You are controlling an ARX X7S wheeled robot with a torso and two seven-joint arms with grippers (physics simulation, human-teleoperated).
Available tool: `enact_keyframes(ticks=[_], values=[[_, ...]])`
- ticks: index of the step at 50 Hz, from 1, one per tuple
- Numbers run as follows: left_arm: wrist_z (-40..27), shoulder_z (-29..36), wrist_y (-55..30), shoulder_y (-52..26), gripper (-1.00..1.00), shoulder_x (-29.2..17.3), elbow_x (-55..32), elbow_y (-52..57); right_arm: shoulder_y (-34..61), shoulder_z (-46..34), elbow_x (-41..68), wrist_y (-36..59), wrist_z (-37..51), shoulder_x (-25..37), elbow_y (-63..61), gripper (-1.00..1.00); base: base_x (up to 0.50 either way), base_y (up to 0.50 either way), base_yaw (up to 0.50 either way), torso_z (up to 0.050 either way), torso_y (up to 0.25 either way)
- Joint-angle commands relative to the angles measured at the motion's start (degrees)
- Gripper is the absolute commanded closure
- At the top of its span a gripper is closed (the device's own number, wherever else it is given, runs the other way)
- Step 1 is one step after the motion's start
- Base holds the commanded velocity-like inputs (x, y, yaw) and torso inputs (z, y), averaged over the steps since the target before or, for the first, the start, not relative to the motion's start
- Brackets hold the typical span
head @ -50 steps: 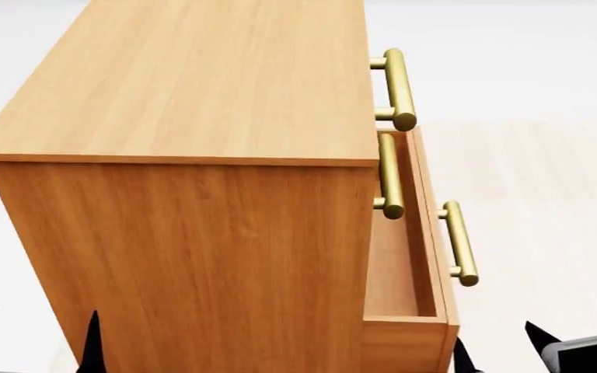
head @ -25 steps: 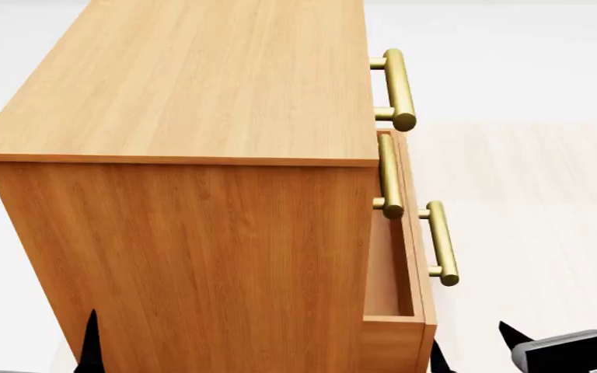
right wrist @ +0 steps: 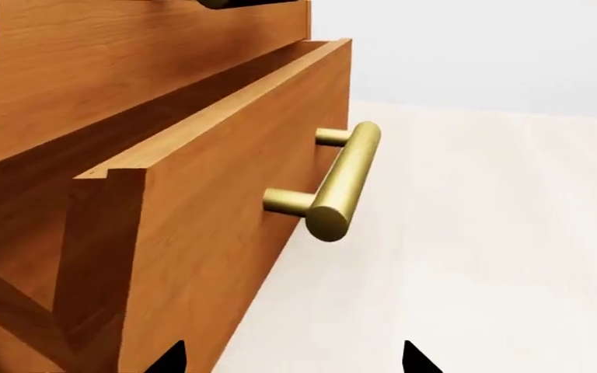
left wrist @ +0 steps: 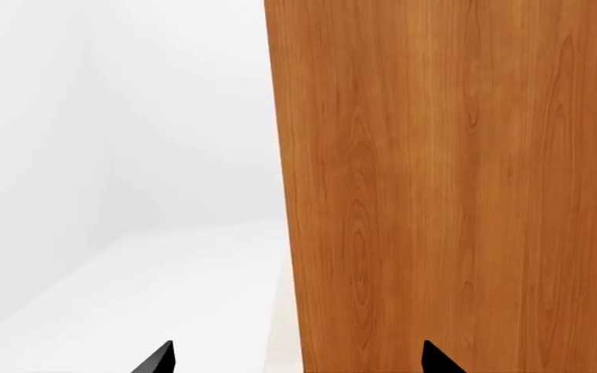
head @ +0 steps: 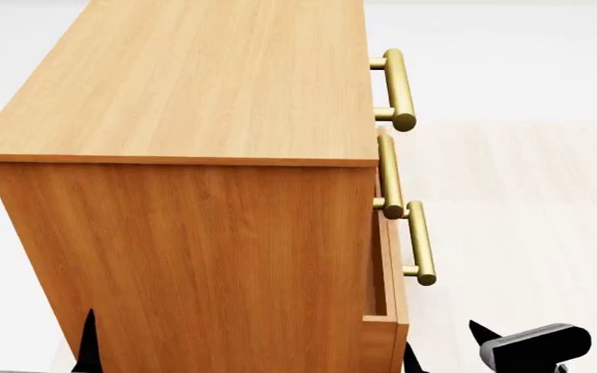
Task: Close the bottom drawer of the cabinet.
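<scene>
The bottom drawer (head: 387,311) stands slightly proud of the cabinet (head: 184,233). Judged rigid and free-sliding; push its plain front beside the brass handle (right wrist: 340,183). Right gripper (right wrist: 290,359) spread, empty; left gripper (left wrist: 296,359) likewise.

Head view looks down over cabinet (head: 195,155); wrist views close beside it, on different sides.

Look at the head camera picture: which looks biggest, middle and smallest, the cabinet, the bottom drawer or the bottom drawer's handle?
1. The cabinet, by far.
2. The bottom drawer, only a thin strip sticking out.
3. Its brass handle, though it looks only about half as long as that strip.
</scene>
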Motion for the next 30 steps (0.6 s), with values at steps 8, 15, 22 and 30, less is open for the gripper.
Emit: enact_keyframes(ticks=[8,15,22,30], values=[[0.22,-0.8,-1.06,0.28,-1.0,1.39,0.43,0.21,0.71,-1.06,-1.2,0.12,-2.4,-2.35,0.1,-1.0,0.0,0.0,0.0,0.0,0.0],[0.0,-0.71,-1.46,0.21,-1.0,1.3,0.28,0.56,0.53,-1.6,-1.37,0.56,-2.23,-2.63,-0.81,-1.0,0.0,0.0,0.0,0.0,0.0],[-0.01,-0.52,-1.04,0.2,-1.0,1.28,0.28,0.18,0.71,-2.2,-1.69,0.17,-2.37,-2.99,-0.66,-1.0,0.0,0.0,0.0,0.0,0.0],[-0.16,-0.49,-1.1,0.22,-1.0,1.13,0.11,0.33,1.29,-3.06,-2.24,-0.52,-2.63,-3.55,0.25,-1.0,0.0,0.0,0.0,0.0,0.0]])
